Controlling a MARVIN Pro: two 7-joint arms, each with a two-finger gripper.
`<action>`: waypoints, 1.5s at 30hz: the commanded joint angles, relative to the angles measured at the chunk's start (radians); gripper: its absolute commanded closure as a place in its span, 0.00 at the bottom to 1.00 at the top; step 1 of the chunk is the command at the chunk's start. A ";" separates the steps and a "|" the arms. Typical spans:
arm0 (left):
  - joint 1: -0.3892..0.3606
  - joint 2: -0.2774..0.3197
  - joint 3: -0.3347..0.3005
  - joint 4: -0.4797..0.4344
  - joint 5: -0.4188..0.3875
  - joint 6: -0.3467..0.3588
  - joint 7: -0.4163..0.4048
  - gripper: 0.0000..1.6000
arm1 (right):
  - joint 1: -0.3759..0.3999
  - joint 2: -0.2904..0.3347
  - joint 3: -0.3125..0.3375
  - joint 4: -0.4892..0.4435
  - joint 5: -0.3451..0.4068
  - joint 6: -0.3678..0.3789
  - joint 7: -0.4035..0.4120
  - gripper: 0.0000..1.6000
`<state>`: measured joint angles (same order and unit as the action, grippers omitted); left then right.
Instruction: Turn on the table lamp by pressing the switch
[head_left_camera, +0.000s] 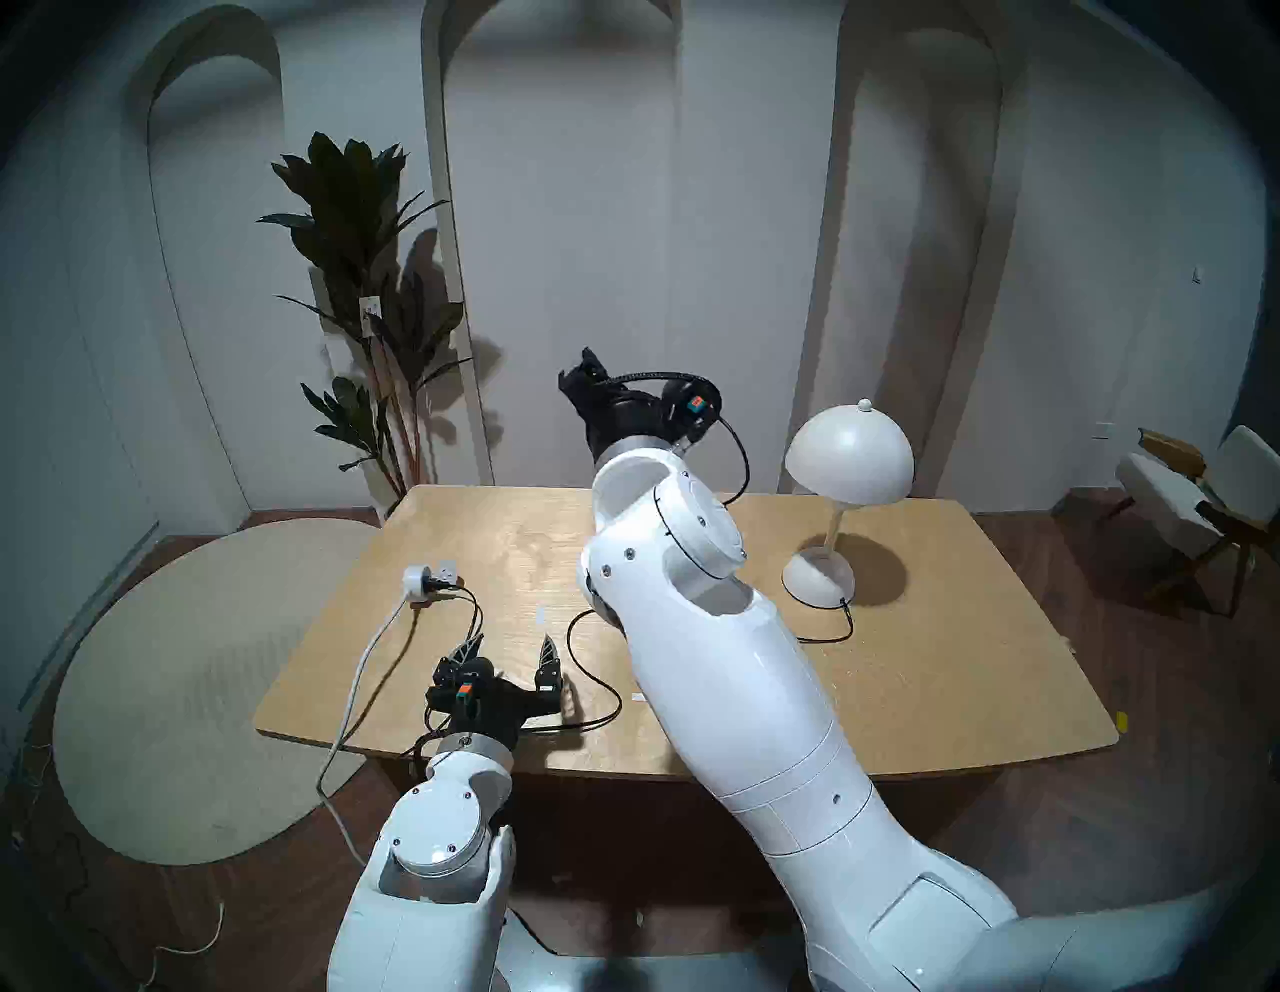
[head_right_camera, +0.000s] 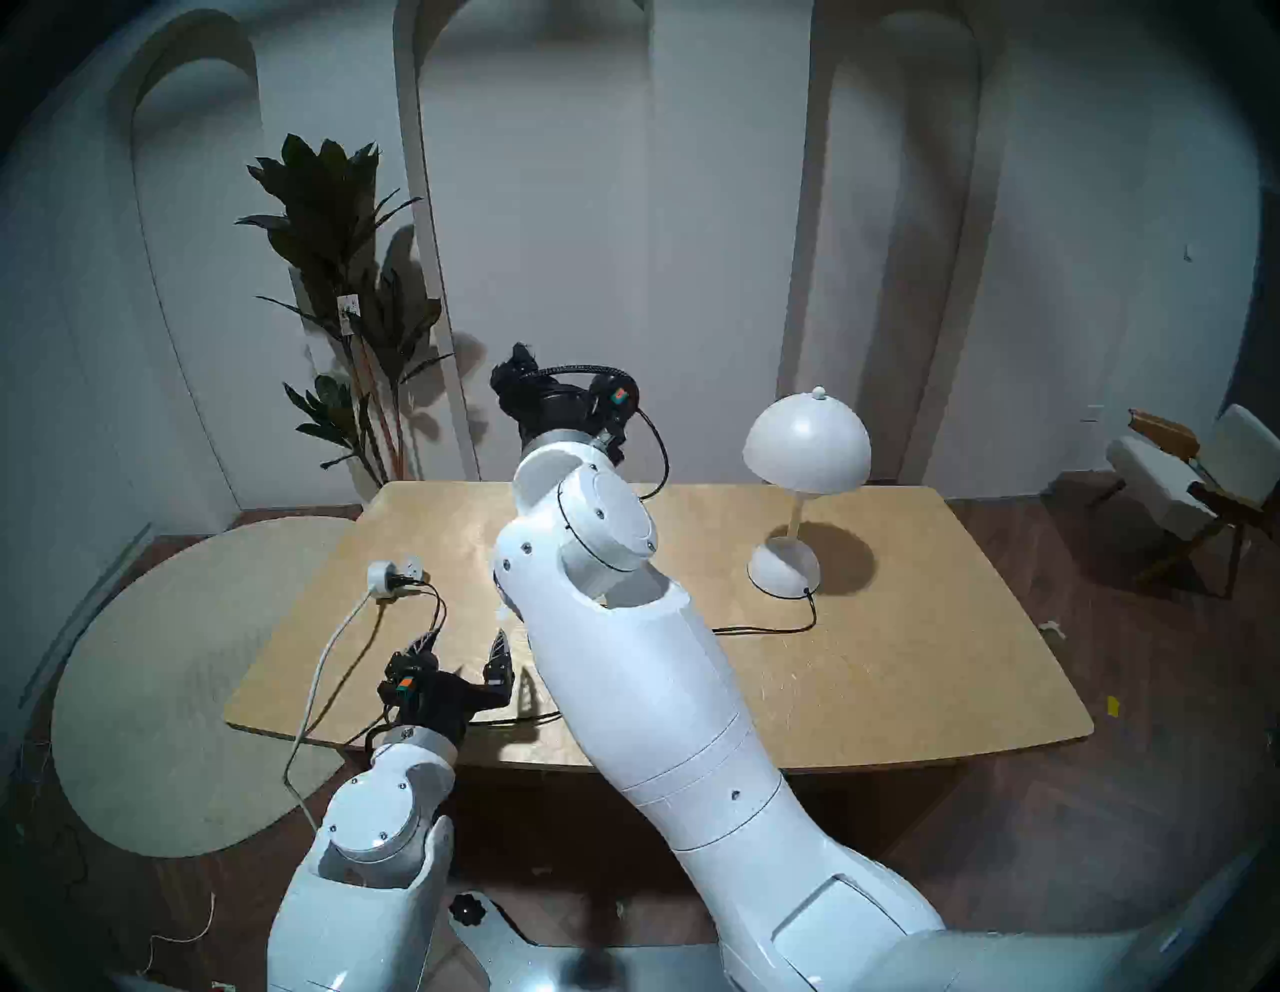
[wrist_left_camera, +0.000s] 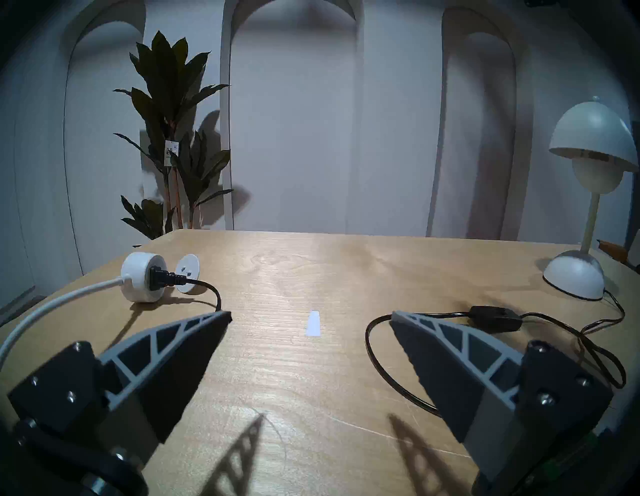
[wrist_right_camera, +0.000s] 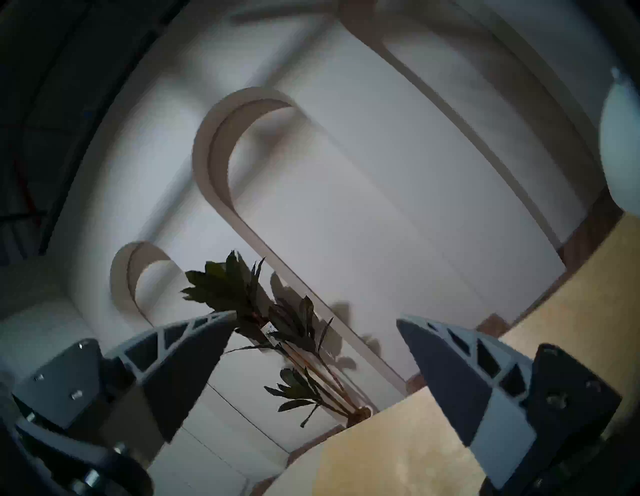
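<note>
The white table lamp (head_left_camera: 848, 450) stands at the table's back right, unlit; it also shows in the head right view (head_right_camera: 807, 443) and the left wrist view (wrist_left_camera: 592, 135). Its thin black cord (head_left_camera: 828, 634) runs left across the wooden table (head_left_camera: 900, 693). The black inline switch (wrist_left_camera: 495, 317) lies flat just beyond my left gripper's right finger; my right arm hides it in both head views. My left gripper (head_left_camera: 512, 644) (wrist_left_camera: 310, 315) is open and empty, low over the table's front left. My right gripper (head_left_camera: 585, 370) (wrist_right_camera: 316, 318) is open and empty, raised above the table's far edge and pointing at the wall.
A round white socket adapter (wrist_left_camera: 143, 277) with a black plug and a thick pale cable (head_left_camera: 360, 672) sits at the table's left. A white tape mark (wrist_left_camera: 313, 324) lies between my left fingers. A potted plant (head_left_camera: 360, 298) stands behind; a chair (head_left_camera: 1205, 499) at far right.
</note>
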<state>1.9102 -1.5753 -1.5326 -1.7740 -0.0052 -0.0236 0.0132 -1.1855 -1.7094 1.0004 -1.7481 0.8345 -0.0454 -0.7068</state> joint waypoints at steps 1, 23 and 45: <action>-0.003 0.000 -0.001 -0.031 0.000 -0.005 0.000 0.00 | -0.019 0.008 -0.057 -0.081 0.071 -0.124 -0.123 0.00; -0.003 0.000 -0.001 -0.032 0.000 -0.004 0.000 0.00 | 0.006 0.112 -0.013 -0.118 0.002 -0.183 -0.190 0.00; -0.002 0.000 -0.001 -0.033 0.000 -0.003 0.000 0.00 | 0.012 0.123 0.120 0.034 0.405 -0.158 0.092 0.00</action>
<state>1.9124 -1.5753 -1.5326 -1.7832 -0.0052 -0.0231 0.0132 -1.1954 -1.5719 1.0888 -1.7276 1.1558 -0.2102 -0.7019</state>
